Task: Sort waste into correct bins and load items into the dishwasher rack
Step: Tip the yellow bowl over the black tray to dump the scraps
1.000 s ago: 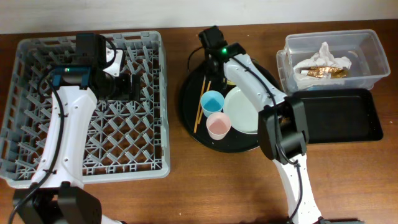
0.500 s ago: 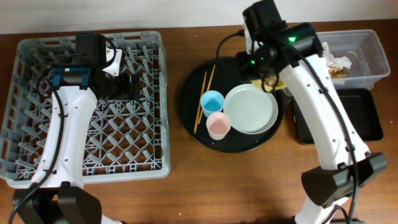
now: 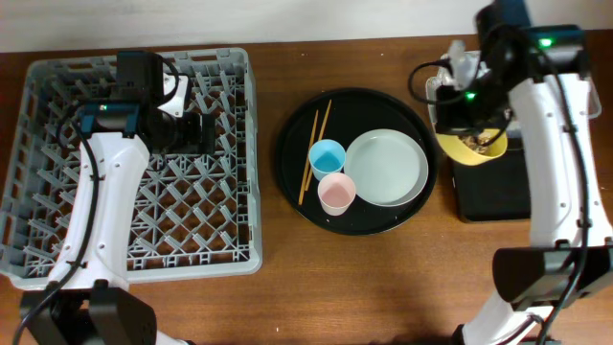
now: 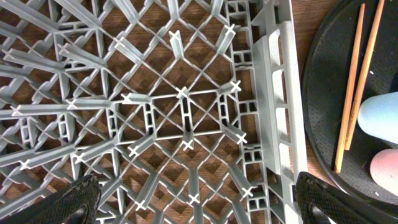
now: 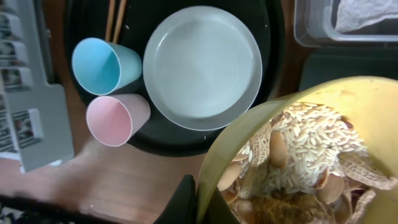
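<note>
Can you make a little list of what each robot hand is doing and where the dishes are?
right gripper: shut on the yellow bowl rim
bowl contents: rice-like grains and brownish scraps
bowl position: over the shallow black tray
left gripper: open, above the dishwasher rack
round black tray: holds blue cup, pink cup, plate, chopsticks

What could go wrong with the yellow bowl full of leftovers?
1. The right hand pinches the yellow bowl only at one edge of its rim, so the full bowl might slip or tip.
2. It hangs by a corner of the black tray, so the food scraps could miss it and land on the table.
</note>
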`<control>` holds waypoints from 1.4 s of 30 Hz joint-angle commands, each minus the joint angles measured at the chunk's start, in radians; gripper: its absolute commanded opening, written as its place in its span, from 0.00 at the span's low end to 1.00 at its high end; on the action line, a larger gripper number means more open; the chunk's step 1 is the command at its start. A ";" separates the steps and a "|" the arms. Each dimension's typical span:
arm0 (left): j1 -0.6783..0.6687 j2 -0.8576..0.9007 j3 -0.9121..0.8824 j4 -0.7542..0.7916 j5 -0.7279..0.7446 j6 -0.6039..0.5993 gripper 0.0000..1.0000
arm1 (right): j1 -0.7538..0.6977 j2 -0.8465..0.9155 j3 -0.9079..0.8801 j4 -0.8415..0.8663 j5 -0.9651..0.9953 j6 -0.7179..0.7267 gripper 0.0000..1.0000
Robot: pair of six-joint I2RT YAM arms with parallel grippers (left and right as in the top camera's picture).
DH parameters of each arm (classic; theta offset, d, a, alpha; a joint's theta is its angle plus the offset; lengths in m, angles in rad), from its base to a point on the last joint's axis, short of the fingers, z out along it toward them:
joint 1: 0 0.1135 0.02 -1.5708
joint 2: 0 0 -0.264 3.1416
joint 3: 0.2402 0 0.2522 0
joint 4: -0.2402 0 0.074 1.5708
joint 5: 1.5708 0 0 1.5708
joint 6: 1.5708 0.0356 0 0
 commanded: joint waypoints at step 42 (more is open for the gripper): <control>0.006 0.002 0.014 0.001 -0.007 -0.006 0.99 | -0.921 0.109 -0.822 0.671 -1.306 -0.480 0.04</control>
